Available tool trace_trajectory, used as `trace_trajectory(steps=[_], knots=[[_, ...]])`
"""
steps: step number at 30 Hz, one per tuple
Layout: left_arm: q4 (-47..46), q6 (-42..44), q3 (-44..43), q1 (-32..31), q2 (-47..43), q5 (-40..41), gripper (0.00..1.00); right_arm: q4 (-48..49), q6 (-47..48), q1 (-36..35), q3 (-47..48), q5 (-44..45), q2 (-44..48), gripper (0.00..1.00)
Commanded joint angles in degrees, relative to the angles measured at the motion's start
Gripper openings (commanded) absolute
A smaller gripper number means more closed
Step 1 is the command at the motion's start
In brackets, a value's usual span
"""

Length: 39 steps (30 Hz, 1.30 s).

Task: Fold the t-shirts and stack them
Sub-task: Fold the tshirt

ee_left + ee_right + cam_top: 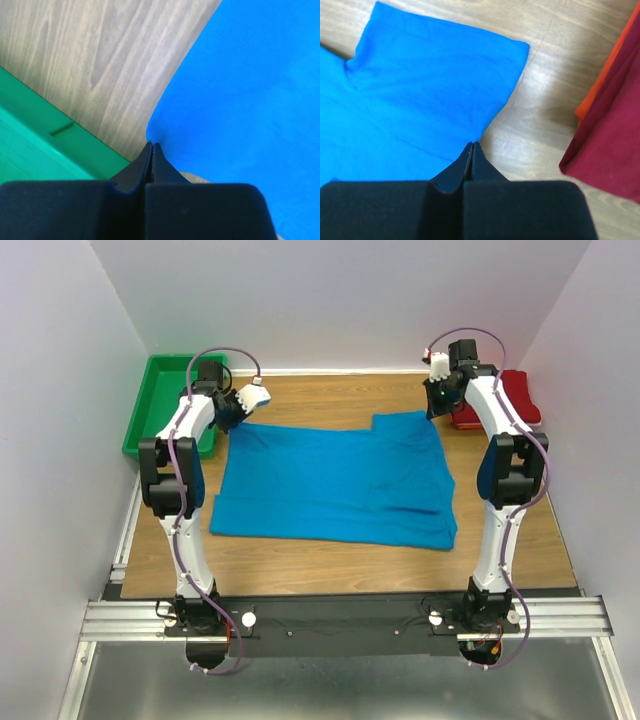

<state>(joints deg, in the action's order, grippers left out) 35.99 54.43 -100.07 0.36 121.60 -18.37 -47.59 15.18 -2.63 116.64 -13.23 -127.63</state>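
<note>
The bright blue t-shirt (335, 485) lies spread flat across the middle of the wooden table. My left gripper (232, 418) is shut at the shirt's far left corner. In the left wrist view the blue cloth (240, 100) draws to a point at the closed tips (152, 145). My right gripper (437, 408) is shut at the shirt's far right edge by the sleeve. There the tips (472, 144) meet the edge of the blue cloth (420, 90). The dark red t-shirt (505, 400) lies folded at the far right of the table, and its edge (615, 145) shows in the right wrist view.
A green plastic tray (165, 405) stands at the far left corner, its rim (45, 130) close beside the left fingers. An orange strip (605, 80) shows along the red shirt. White walls close in the table on three sides. Both arm bases are on the near rail.
</note>
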Motion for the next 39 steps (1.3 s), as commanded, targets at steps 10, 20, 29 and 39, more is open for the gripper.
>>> trace_trajectory(steps=[10,20,29,39], knots=[[-3.8,4.0,9.9,2.1,-11.9,-1.6,0.00,-0.3,1.9,-0.2,-11.1,-0.9,10.7,0.00],[-4.6,6.6,17.9,3.4,-17.9,-3.1,0.00,-0.4,1.5,-0.3,-19.4,-2.2,17.8,0.00],[-7.0,10.9,28.0,4.2,-24.9,-3.5,0.00,-0.3,1.3,-0.3,-30.8,-3.6,25.6,0.00],[-9.3,15.1,36.7,4.0,-26.1,-0.1,0.00,2.9,2.0,-0.3,-40.5,-2.2,27.4,0.00]])
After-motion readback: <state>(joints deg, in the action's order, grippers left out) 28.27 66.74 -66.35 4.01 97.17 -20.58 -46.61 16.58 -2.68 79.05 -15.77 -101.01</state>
